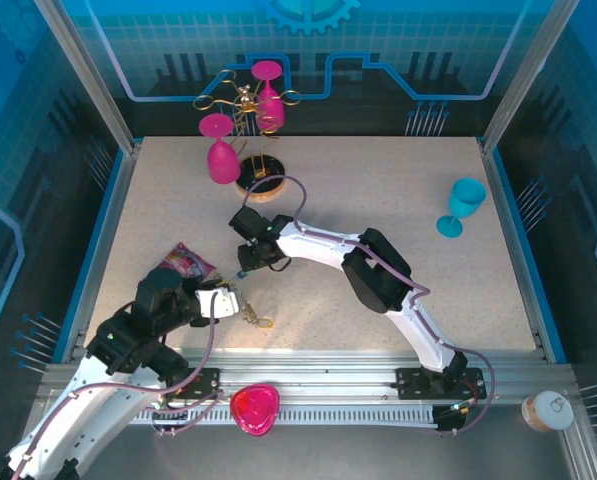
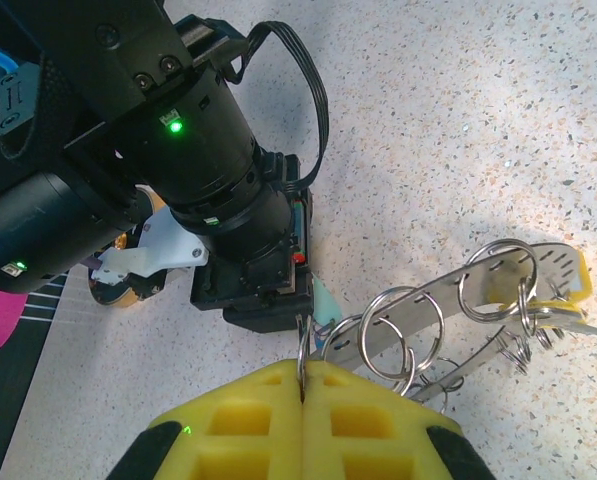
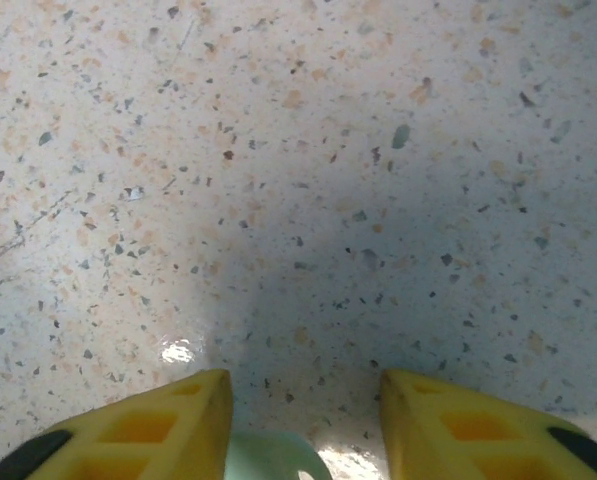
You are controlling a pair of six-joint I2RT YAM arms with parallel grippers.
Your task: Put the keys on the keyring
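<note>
Round the work sit a crinkled snack packet [image 1: 185, 262] just left of the arms, a teal goblet [image 1: 463, 205] upright well off to the right, and two pink glasses [image 1: 223, 150] hung upside down on a gold wire stand [image 1: 261, 183] at the back. The left pincer [image 2: 304, 385] is pressed together on a wire loop of the keyring [image 2: 448, 300], which lies on the bench [image 2: 458, 110] with a yellow-headed key [image 2: 563, 290] at its far end. The right arm's black wrist [image 2: 228, 200] crowds in just beside it. The right pincer [image 3: 303, 400] stands apart, a teal key head [image 3: 274, 458] between its fingers, seemingly touching only the left one.
</note>
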